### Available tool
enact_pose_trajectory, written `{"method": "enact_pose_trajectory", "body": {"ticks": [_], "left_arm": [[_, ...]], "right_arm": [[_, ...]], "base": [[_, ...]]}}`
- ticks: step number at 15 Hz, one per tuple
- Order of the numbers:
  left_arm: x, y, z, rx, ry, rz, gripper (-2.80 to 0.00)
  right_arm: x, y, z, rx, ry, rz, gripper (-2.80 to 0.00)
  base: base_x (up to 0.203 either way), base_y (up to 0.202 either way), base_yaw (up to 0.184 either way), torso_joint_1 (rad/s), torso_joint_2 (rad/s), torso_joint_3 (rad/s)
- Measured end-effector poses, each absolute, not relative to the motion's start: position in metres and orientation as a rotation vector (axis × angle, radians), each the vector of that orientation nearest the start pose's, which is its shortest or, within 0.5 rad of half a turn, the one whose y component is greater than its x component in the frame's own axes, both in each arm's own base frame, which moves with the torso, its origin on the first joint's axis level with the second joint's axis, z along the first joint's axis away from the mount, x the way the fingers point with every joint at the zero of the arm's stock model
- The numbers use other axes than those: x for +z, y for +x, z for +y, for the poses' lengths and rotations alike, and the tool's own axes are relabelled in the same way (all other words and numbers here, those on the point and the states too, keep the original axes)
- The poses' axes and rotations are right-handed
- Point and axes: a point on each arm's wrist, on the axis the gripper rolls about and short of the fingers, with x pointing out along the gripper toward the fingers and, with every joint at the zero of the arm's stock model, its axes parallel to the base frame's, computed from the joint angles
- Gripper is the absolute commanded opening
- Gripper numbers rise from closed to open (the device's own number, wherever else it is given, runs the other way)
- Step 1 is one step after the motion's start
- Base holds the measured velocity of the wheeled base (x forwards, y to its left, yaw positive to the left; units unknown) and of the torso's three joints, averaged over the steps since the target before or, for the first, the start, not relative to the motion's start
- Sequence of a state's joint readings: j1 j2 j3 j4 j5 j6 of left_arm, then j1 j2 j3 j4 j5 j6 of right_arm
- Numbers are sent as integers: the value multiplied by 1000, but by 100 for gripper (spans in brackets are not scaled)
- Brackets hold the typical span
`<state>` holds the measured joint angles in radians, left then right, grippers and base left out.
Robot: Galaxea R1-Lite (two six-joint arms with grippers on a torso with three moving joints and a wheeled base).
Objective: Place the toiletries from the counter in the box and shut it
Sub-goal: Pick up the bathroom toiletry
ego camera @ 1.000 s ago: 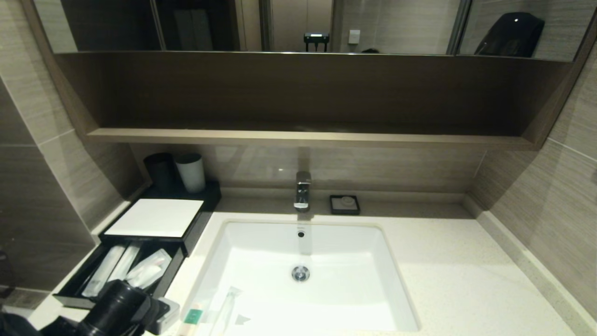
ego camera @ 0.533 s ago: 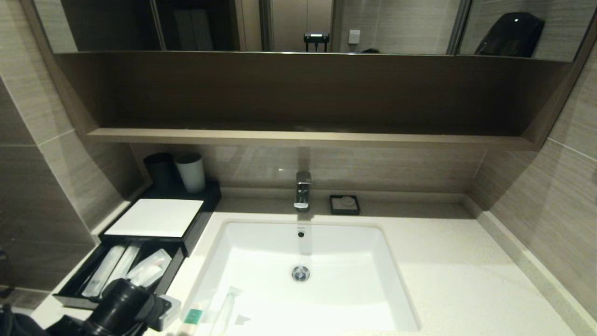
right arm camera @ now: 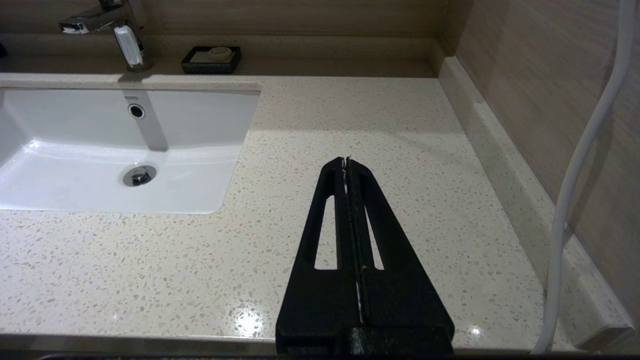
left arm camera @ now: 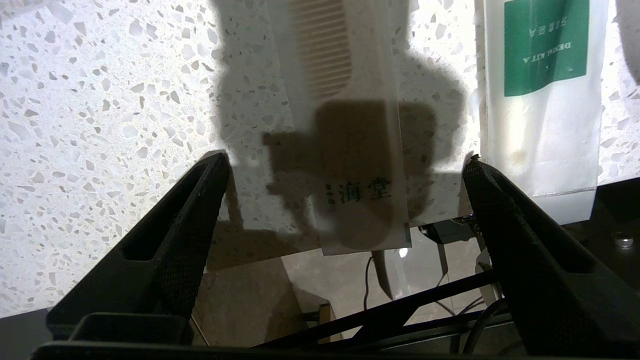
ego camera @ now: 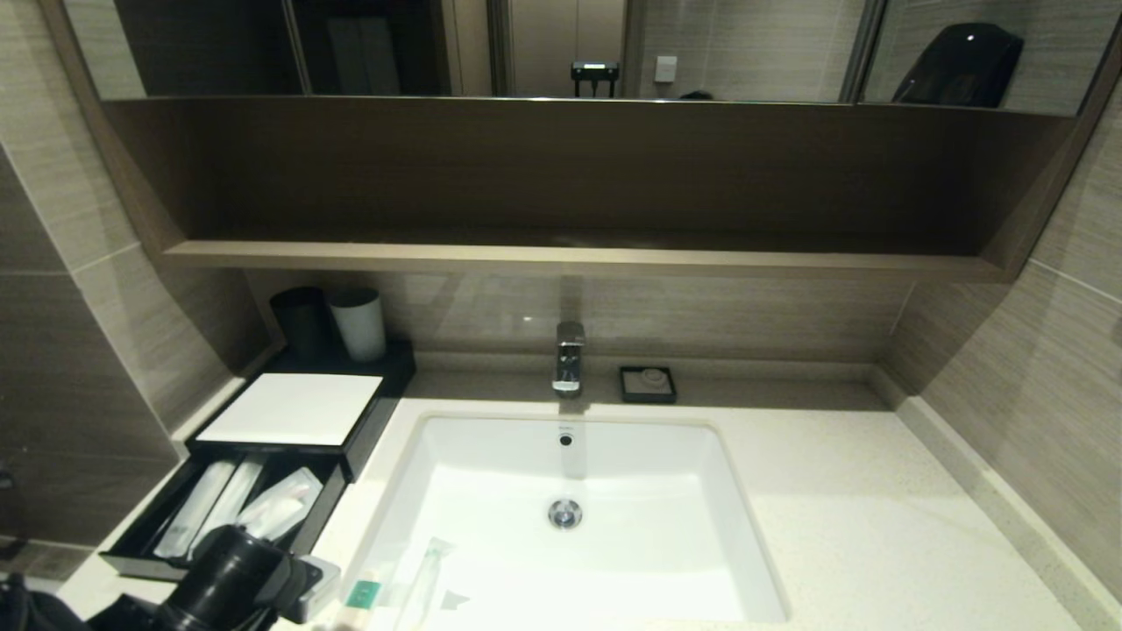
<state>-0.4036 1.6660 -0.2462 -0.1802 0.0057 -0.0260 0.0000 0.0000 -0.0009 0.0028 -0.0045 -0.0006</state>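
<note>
A: Where is the left pincer [left arm camera: 345, 162]?
B: It hangs with fingers wide apart over a wrapped comb packet [left arm camera: 345, 125] on the bench [left arm camera: 100, 100], beside the green-label packet [left arm camera: 545, 100].
A: And the right pincer [right arm camera: 346, 161]?
B: Pressed together, idle over the bench. The box [ego camera: 289, 409] has its drawer [ego camera: 140, 548] pulled out.

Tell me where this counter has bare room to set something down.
The counter lies bare between the sink and the right wall. The front left corner is crowded: open box drawer, left gripper, comb packet, green-labelled packet.
</note>
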Motion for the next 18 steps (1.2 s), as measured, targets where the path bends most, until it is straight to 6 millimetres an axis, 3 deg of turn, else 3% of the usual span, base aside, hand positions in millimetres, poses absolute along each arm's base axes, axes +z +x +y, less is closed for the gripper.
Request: {"method": "enact_pose_trajectory", "body": {"ticks": [18], "left_arm": [[40, 151, -64, -306, 246, 1225, 0]], "right_arm": [[75, -23, 0, -5, -1, 2, -280]], "base": [[0, 0, 0, 0, 0, 0]]}}
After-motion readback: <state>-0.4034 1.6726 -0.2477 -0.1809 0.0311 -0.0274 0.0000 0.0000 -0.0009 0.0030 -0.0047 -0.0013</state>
